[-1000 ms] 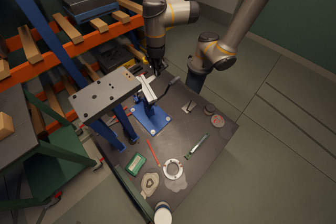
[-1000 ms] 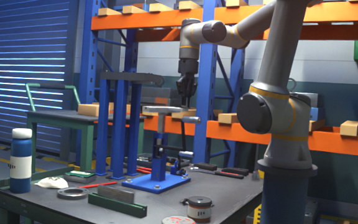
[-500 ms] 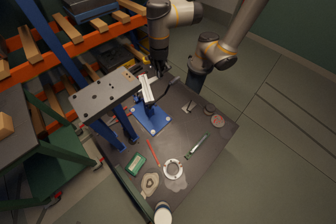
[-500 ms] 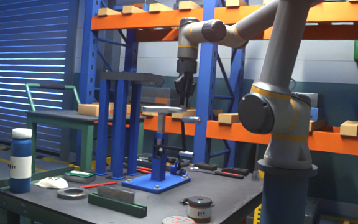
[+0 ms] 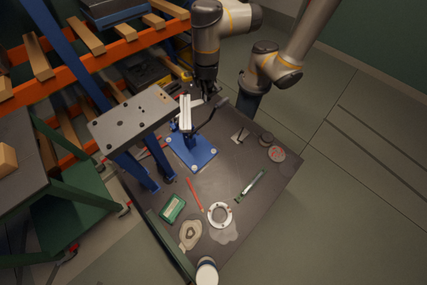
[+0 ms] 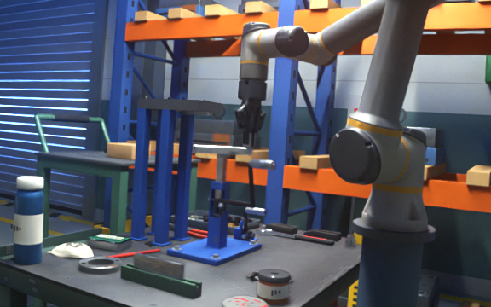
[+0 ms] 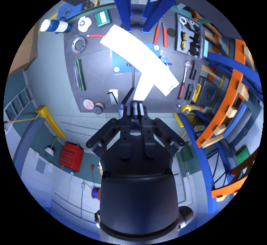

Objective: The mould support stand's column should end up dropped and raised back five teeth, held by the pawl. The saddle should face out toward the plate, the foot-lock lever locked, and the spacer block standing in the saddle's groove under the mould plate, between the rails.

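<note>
My gripper (image 5: 207, 96) (image 6: 249, 143) (image 7: 136, 105) points straight down over the top of the mould support stand, at the end of the short handle arm (image 5: 197, 103) (image 7: 143, 89) that sticks out of the pale grooved saddle (image 5: 185, 113) (image 6: 220, 149) (image 7: 139, 60). The saddle sits on a column rising from the blue base plate (image 5: 191, 149) (image 6: 214, 251). A black lever with a grey knob (image 5: 220, 103) (image 6: 261, 163) leans out from the column. The grey mould plate (image 5: 132, 119) (image 6: 179, 105) stands on blue legs beside the saddle. I cannot make out the spacer block. The gripper is closed on the saddle's handle arm.
Orange and blue racking (image 5: 86, 57) stands behind the bench. On the dark bench top lie a red pencil (image 5: 195, 194), a white ring (image 5: 219, 214), a green case (image 5: 172, 208), a green rail (image 5: 250, 185), a small can (image 6: 274, 285) and a blue bottle (image 6: 28, 219).
</note>
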